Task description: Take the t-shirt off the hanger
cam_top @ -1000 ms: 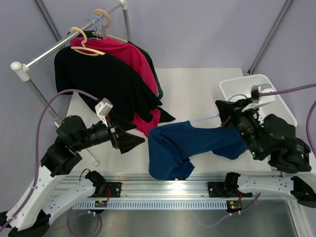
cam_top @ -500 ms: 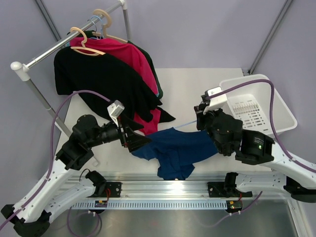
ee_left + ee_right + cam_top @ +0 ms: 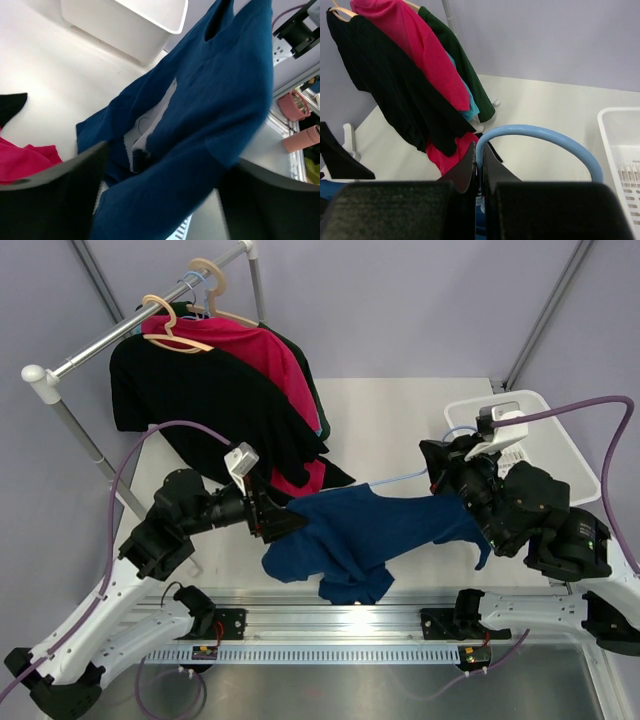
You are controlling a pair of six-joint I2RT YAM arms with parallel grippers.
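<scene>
A pale counter [image 3: 390, 420] stands in front of plain lavender walls [image 3: 400, 300]. At its far left a metal rail [image 3: 130, 335] runs slantwise, and from it hang a black shirt [image 3: 200, 400], a pink shirt [image 3: 265, 355] and a dark green garment [image 3: 462, 65], the front two on wooden hangers [image 3: 170, 330]. The hems of the black and pink shirts reach down to the counter. A white plastic basket [image 3: 560, 455] sits at the far right edge.

The blue t-shirt [image 3: 370, 535] is stretched across the middle of the counter between the two arms. Its right end is gathered up at a light blue hanger [image 3: 400, 480], and its lower part lies bunched on the counter near the front edge. In the left wrist view a pale patch shows between folds of the blue cloth.

The right hand [image 3: 445, 465] is clamped tight on the hanger; its wrist view shows the blue curve [image 3: 540, 135] rising out from between the closed fingers and arching off to the right.

The left hand [image 3: 285, 523] is at the shirt's left end, just beside the pink hem. Its fingers [image 3: 55, 185] stand wide apart, with blue cloth filling the gap between them; whether they press on the cloth cannot be told.
</scene>
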